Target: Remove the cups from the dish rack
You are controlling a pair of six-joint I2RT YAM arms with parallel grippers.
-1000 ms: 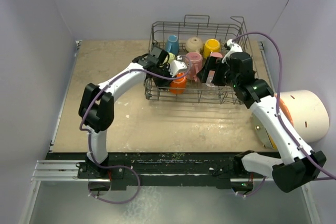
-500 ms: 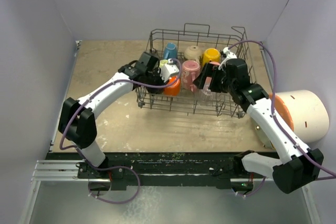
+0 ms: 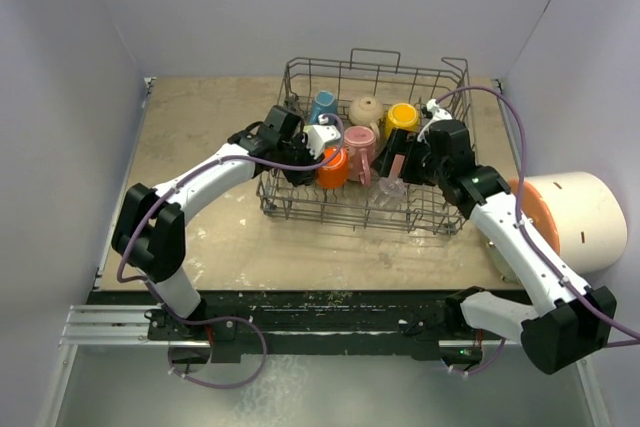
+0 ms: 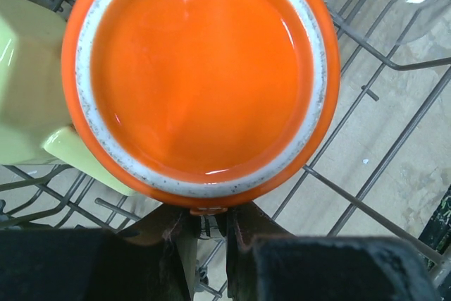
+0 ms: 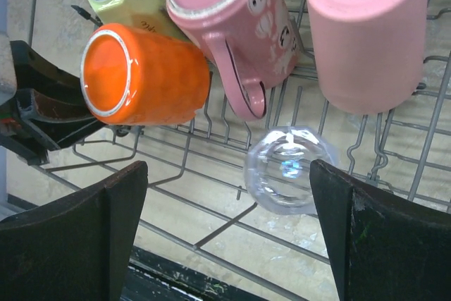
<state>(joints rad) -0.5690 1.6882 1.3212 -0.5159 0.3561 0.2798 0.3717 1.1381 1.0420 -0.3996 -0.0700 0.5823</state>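
Note:
The grey wire dish rack (image 3: 340,209) stands mid-table and holds several cups. My left gripper (image 3: 318,169) reaches in from the left, shut on the edge of the orange cup (image 3: 333,167), whose base (image 4: 201,68) fills the left wrist view above the gripper (image 4: 208,227). A yellow-green cup (image 4: 28,89) lies beside it. My right gripper (image 5: 229,223) hangs open over the clear glass (image 5: 289,170), which lies nearer its right finger (image 5: 380,237). Just beyond are the pink mug (image 5: 232,15) and the pink tumbler (image 5: 366,33). Blue (image 3: 323,105), beige (image 3: 366,109) and yellow (image 3: 402,117) cups sit along the back row.
A big white cylinder with an orange end (image 3: 580,217) lies on the table's right side, beside my right arm. Grey walls close in on the left, back and right. The rack's tall wire sides and loop handle (image 3: 375,51) surround both grippers.
The rack has slid toward the front and skewed on the table. My left arm has swung its elbow outward, still holding the orange cup. The right gripper has dropped slightly toward the clear glass.

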